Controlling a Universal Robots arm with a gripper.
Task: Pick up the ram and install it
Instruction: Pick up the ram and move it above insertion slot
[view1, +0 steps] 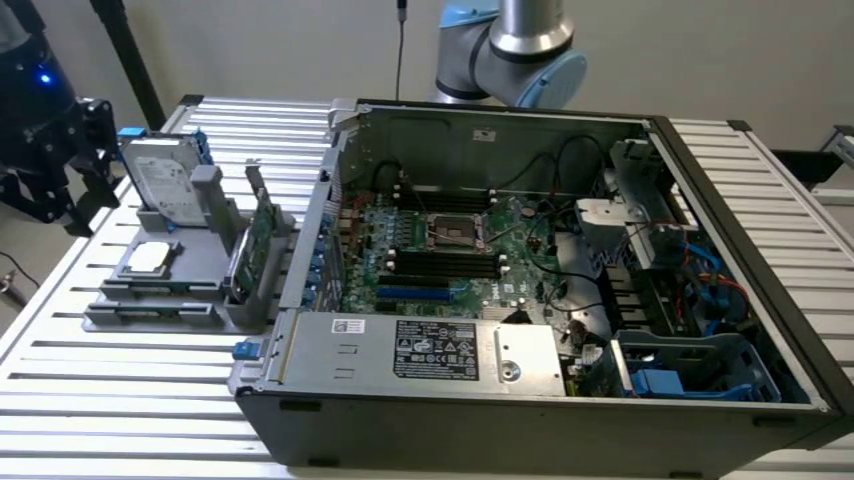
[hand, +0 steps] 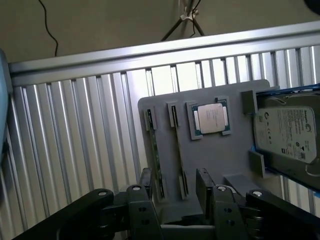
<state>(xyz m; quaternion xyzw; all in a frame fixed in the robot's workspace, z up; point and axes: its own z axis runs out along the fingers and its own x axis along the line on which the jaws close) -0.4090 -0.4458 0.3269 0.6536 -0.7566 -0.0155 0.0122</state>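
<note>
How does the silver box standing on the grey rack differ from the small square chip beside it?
The hard drive stands upright in the grey holder; the processor chip lies flat. The hard drive is bigger than the chip. The drive carries a printed label; the chip shows a green border. Both are silvery and sit on that holder.

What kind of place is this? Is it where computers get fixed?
Probably a lab bench where a robot puts computers together. An open computer case shows its motherboard, a gray holder beside it carries a hard drive, and a robot arm stands behind.
</note>
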